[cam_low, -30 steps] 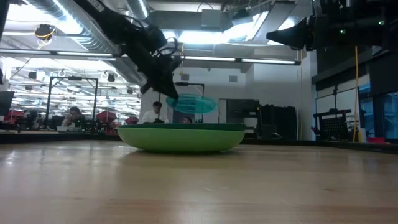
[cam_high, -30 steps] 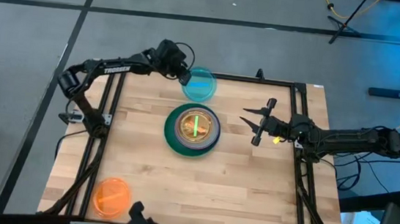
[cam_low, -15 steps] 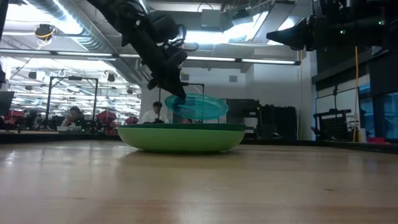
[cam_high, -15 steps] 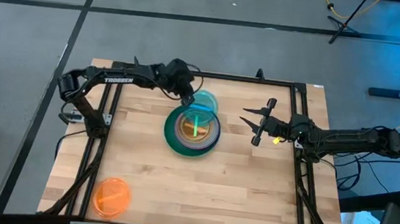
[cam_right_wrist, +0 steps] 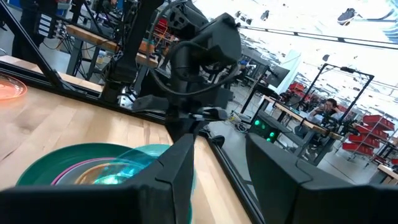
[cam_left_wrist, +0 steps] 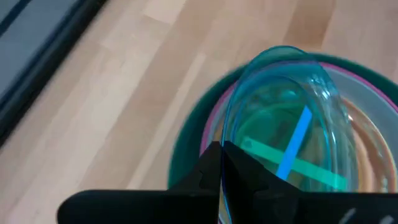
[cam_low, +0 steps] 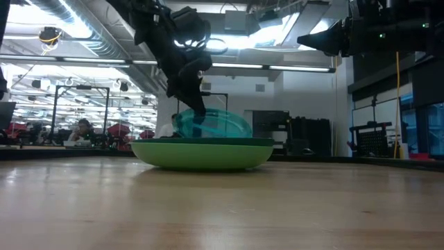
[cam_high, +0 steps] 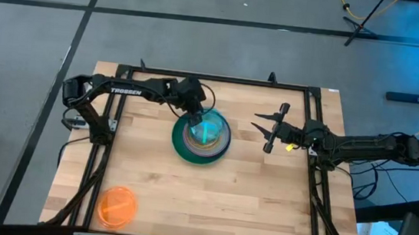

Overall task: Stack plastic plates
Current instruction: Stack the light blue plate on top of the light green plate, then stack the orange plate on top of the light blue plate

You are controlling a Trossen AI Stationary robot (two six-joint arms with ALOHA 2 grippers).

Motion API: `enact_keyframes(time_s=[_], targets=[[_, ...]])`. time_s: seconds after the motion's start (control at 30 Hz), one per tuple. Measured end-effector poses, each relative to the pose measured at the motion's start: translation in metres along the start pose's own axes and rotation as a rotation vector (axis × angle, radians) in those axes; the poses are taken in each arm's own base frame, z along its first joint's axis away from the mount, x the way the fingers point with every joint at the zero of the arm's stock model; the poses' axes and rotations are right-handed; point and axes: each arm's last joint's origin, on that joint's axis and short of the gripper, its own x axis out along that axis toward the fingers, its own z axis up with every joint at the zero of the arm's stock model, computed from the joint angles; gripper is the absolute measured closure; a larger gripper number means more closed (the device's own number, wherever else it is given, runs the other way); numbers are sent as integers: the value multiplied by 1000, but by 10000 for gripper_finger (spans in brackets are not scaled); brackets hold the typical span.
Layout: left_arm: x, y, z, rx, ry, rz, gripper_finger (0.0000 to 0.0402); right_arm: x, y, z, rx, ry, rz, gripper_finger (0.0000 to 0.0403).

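On the wooden table point(cam_high: 149, 181), left claw point(cam_high: 196, 121) seemingly clamps blue plate point(cam_high: 208, 128) over the stack point(cam_high: 201, 137).

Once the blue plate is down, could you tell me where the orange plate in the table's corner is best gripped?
Grip the orange plate by its rim, probably the edge facing the table's middle. It lies flat and alone near the left front corner, so only its thin raised edge offers a hold. The left gripper, now shut on the blue plate over the stack, is on its side.
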Motion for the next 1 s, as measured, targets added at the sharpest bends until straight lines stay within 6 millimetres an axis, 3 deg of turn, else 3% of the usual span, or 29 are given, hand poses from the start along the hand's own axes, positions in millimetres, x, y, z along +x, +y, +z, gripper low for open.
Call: enact_keyframes(time_s=[0.27,0.5,0.67,0.9,1.0], targets=[[-1,-19,-2,53,6,-34,394,0,0,0,0,0,0,259],[-2,-24,-4,116,15,-26,338,0,0,0,0,0,0,259],[-26,-31,-9,133,92,-48,305,0,0,0,-1,1,1,259],[-70,-51,-23,31,212,-124,301,0,0,0,-1,3,1,259],[-79,-63,-34,-12,304,-142,301,0,0,-1,-2,7,5,259]])
